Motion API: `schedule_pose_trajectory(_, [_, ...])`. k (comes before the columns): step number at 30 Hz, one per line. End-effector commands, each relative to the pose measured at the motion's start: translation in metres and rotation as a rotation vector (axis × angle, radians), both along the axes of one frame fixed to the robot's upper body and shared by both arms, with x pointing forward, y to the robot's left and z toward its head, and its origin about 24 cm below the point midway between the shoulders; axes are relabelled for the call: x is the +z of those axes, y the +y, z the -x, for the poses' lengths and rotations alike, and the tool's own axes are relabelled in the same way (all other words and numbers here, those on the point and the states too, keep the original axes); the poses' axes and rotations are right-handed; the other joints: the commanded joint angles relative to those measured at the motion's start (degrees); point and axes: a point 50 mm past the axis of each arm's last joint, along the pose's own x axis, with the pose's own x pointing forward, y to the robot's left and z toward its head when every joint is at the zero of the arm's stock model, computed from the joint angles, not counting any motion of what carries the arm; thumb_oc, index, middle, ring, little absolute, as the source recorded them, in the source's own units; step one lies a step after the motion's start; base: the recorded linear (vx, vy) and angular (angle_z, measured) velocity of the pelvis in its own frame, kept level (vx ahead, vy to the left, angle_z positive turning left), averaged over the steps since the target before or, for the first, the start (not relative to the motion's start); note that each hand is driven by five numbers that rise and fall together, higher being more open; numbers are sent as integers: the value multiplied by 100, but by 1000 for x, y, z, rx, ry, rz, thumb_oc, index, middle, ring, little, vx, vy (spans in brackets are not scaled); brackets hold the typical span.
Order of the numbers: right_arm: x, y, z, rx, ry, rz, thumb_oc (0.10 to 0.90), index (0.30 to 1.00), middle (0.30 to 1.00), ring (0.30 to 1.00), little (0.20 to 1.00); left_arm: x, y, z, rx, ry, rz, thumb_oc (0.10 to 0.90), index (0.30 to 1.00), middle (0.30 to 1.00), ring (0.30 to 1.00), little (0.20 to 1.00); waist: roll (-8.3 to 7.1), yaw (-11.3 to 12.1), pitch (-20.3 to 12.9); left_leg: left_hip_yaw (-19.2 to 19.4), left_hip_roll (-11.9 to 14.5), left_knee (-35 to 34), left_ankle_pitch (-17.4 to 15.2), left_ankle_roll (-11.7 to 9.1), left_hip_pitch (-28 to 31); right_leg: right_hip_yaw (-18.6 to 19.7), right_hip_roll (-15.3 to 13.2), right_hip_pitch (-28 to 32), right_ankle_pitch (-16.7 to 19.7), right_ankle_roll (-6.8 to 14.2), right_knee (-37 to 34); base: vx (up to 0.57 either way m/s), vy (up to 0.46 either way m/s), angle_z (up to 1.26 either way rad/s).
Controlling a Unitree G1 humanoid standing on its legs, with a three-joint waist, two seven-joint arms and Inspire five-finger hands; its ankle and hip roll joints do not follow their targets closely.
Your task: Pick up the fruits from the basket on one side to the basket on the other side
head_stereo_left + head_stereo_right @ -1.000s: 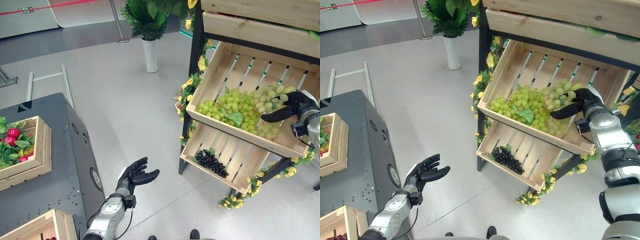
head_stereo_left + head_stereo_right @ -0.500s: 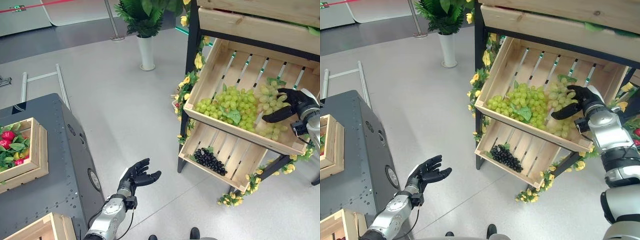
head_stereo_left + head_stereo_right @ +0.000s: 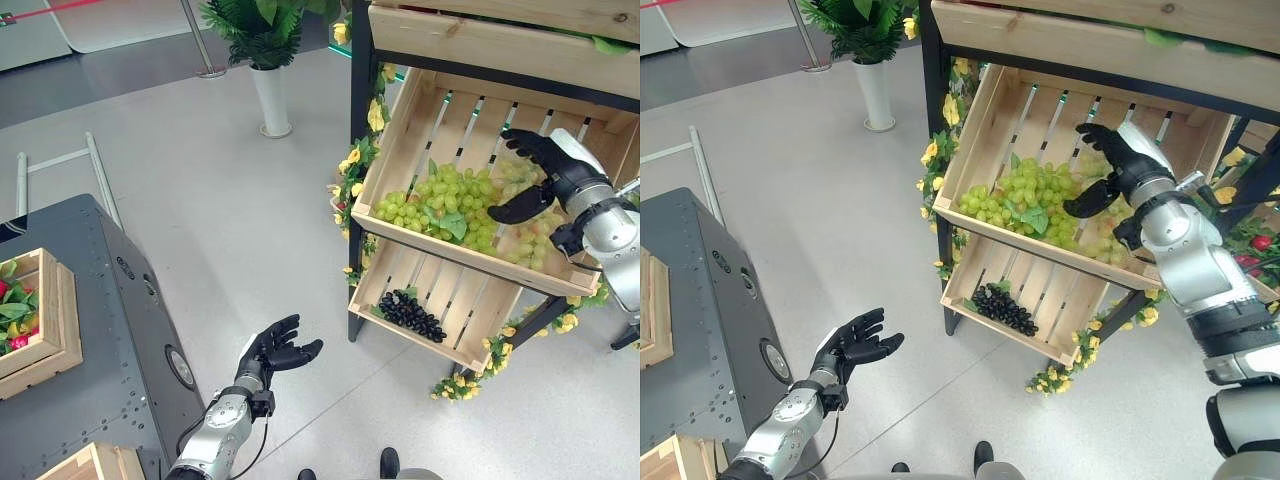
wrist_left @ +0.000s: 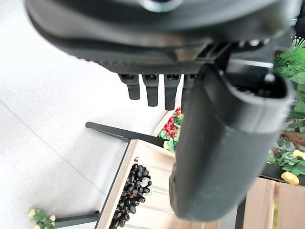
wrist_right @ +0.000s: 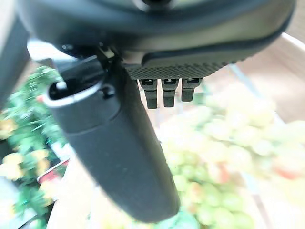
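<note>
**Right robot hand lifts off the grapes, nothing held**

I have the right robot hand (image 3: 535,180) hanging just above the far end of the heap of green grapes (image 3: 455,205) in the slatted wooden crate (image 3: 405,150) on the middle shelf of the dark-framed stand. Its fingers are spread and straight and its thumb sticks out toward the heap; my right wrist view shows the fingers extended over the grapes with nothing between them and the thumb. So it is released, not grasping.

Compared with a second ago, that hand has moved up and back from the front of the heap toward the rear slats, and the whole view has swung, so much of the apparent shift is my head camera turning. The grapes lie in the crate as they did; no bunch has come away.

I read this as repositioning for a fresh reach: the pick has not begun. The bunch of dark grapes (image 3: 412,315) sits untouched in the lower wooden crate (image 3: 470,330).

My left robot hand (image 3: 272,350) hovers low over the floor, palm facing inward, fingers relaxed and empty. The receiving wooden box with red fruit and leaves (image 3: 35,320) rests on the grey counter (image 3: 110,370), well apart from the stand.
</note>
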Motion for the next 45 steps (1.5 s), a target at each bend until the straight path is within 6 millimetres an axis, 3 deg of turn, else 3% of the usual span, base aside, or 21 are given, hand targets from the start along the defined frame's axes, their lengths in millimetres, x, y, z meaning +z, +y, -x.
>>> schedule_pose_trajectory(1, [61,5,16,13,-352,110,800,900,900,900,900,41,4,-30,-26,-208,-22,800,900,900,900,900,-276,55,-356,10,-376,52,-671,232,108,91,41,428,-499,12,43,6,0,-5])
schedule_pose_trajectory(11, [50,54,44,199,-581,261,800,900,900,900,900,43,-2,-32,4,-218,-18,800,900,900,900,900,-190,34,-315,67,-371,52,-715,252,134,130,43,430,-526,35,43,2,-3,-2])
schedule_pose_trajectory(15, [39,73,54,340,-578,203,800,900,900,900,900,42,-3,-32,9,-214,-27,800,900,900,900,900,-162,56,-305,51,-374,52,-716,250,117,119,39,418,-536,42,43,0,0,0])
schedule_pose_trajectory(23, [-21,82,72,500,-377,-64,800,900,900,900,900,33,-3,-22,56,-178,-27,800,900,900,900,900,-79,60,-226,25,-359,52,-686,247,124,-7,27,450,-555,26,43,2,-43,2])
schedule_pose_trajectory(34, [-51,103,86,664,-244,-389,800,900,900,900,900,36,-1,-19,103,-200,-19,800,900,900,900,900,-66,203,-52,-191,-327,58,-570,186,61,-246,63,514,-638,-85,65,-7,-93,8])
schedule_pose_trajectory(38, [-62,122,90,820,-113,-624,800,900,900,900,900,39,1,-21,143,-237,-34,800,900,900,900,900,-88,347,21,-351,-297,94,-480,114,-39,-438,59,512,-679,-142,91,-9,-131,21])
schedule_pose_trajectory(45, [-84,158,90,1025,122,-808,800,900,900,900,900,38,-6,-20,149,-247,-46,800,900,900,900,900,-219,637,151,-490,-202,605,-402,-61,-435,-824,31,452,-704,-309,147,1,-109,28])
